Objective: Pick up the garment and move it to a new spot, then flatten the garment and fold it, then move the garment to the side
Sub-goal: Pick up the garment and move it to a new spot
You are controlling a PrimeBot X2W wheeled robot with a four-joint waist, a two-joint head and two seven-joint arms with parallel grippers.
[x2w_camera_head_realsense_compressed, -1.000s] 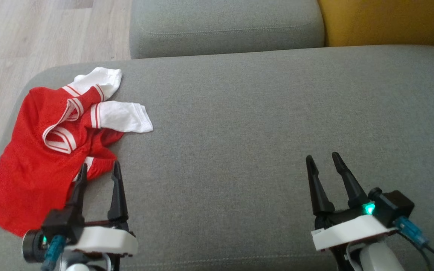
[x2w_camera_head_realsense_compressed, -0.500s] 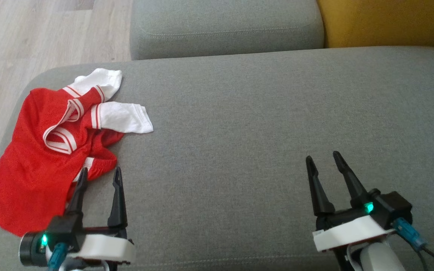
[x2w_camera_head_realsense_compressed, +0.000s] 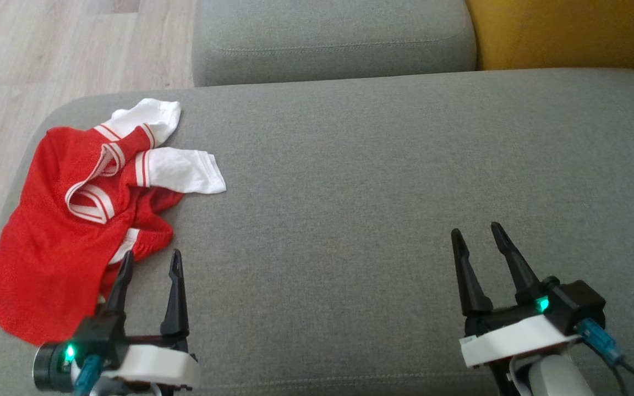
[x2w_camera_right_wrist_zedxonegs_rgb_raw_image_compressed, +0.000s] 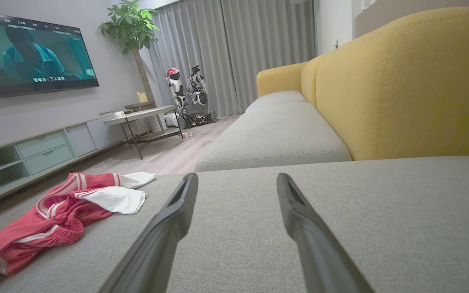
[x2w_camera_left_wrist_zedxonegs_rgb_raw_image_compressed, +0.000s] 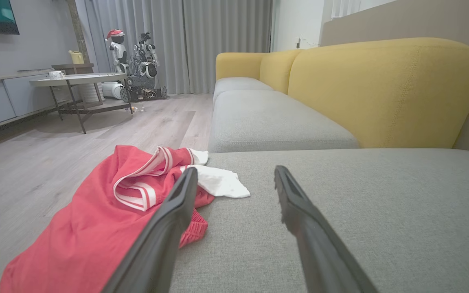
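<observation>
The garment (x2w_camera_head_realsense_compressed: 58,231) is a red shirt with white sleeves and red-and-white striped trim, lying crumpled at the left end of the grey sofa seat (x2w_camera_head_realsense_compressed: 383,176); it also appears as the garment (x2w_camera_left_wrist_zedxonegs_rgb_raw_image_compressed: 96,219) and the garment (x2w_camera_right_wrist_zedxonegs_rgb_raw_image_compressed: 59,211) in the wrist views. My left gripper (x2w_camera_head_realsense_compressed: 150,262) stands open just beside the garment's near right edge, with nothing between its fingers. My right gripper (x2w_camera_head_realsense_compressed: 477,233) is open and empty, far to the right over bare seat fabric.
The seat's rounded left edge drops to a wooden floor (x2w_camera_head_realsense_compressed: 31,55). A second grey seat cushion (x2w_camera_head_realsense_compressed: 328,38) lies beyond, with a yellow backrest (x2w_camera_head_realsense_compressed: 564,30) at the upper right. A low table (x2w_camera_left_wrist_zedxonegs_rgb_raw_image_compressed: 75,79) and a TV (x2w_camera_right_wrist_zedxonegs_rgb_raw_image_compressed: 31,53) stand across the room.
My left gripper has drawn back toward me, its tips now just off the garment's edge. The right gripper and the garment have stayed put.
</observation>
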